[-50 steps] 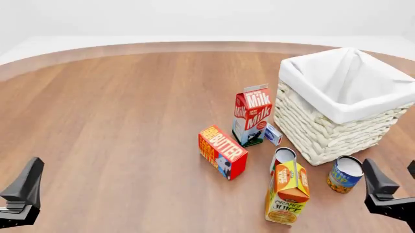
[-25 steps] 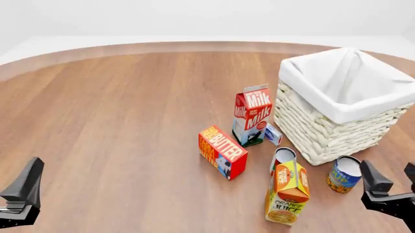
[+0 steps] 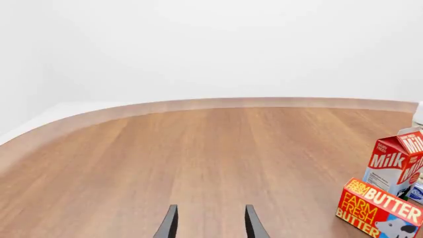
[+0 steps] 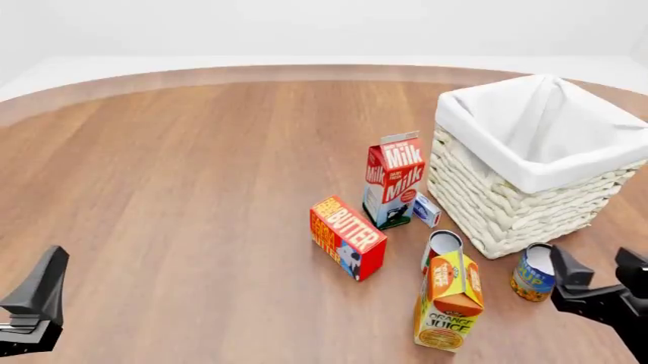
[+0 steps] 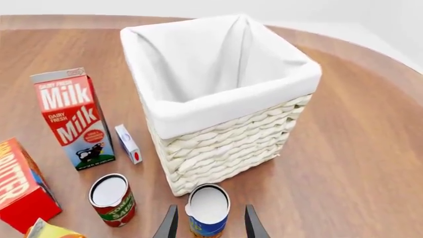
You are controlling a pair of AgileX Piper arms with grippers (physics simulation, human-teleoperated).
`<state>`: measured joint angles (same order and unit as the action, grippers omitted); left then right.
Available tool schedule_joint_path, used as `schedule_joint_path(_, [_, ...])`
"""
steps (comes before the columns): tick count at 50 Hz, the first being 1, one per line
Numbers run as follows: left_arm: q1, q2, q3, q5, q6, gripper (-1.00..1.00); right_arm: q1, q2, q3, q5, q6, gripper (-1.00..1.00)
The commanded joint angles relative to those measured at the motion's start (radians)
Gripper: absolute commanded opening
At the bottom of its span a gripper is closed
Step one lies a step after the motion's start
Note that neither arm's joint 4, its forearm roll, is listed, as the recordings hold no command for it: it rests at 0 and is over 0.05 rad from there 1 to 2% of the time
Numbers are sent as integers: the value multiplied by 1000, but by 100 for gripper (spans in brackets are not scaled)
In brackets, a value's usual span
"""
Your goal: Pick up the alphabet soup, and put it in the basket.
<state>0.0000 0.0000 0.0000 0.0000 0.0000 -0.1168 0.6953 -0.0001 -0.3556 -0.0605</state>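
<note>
The alphabet soup (image 4: 533,272) is a small blue and yellow-orange can with a pale top, standing upright just in front of the basket (image 4: 506,205). It also shows in the right wrist view (image 5: 207,210), between my right fingers. The basket (image 5: 218,144) is a large cream wicker one with a white cloth lining. My right gripper (image 4: 590,274) is open, above and slightly right of the can, apart from it. My left gripper (image 4: 41,292) is open and empty at the front left, far from the can; its fingers (image 3: 168,223) show over bare wood.
A milk carton (image 4: 393,180), a butter box (image 4: 347,236), a small white and blue box (image 4: 426,210), a red-and-white tomato sauce can (image 4: 441,247) and an orange juice carton (image 4: 450,301) stand left of the alphabet soup. The basket wall rises right behind it.
My right gripper has moved left and forward toward the alphabet soup, now partly covering it in the front view. The left gripper and all objects have not moved.
</note>
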Motion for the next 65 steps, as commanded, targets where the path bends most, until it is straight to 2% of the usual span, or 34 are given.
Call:
schedule_joint_path(1, [0, 0, 0, 0, 0, 100, 3, 75, 0, -52, -9, 100])
schedule_joint_path(15, [0, 0, 0, 0, 0, 100, -11, 156, 0, -116, -20, 100])
schedule_joint_path(18, [0, 0, 0, 0, 0, 100, -13, 136, 0, -87, -22, 100])
schedule_joint_path(21, [0, 0, 0, 0, 0, 100, -14, 166, 0, -112, -25, 100])
schedule_joint_path(31, [0, 0, 0, 0, 0, 100, -16, 278, 0, -194, -20, 100])
schedule_joint_path(51, [0, 0, 0, 0, 0, 100, -16, 354, 0, -246, -4, 100])
schedule_joint_path(65, [0, 0, 0, 0, 0, 100, -3, 542, 0, -394, 14, 100])
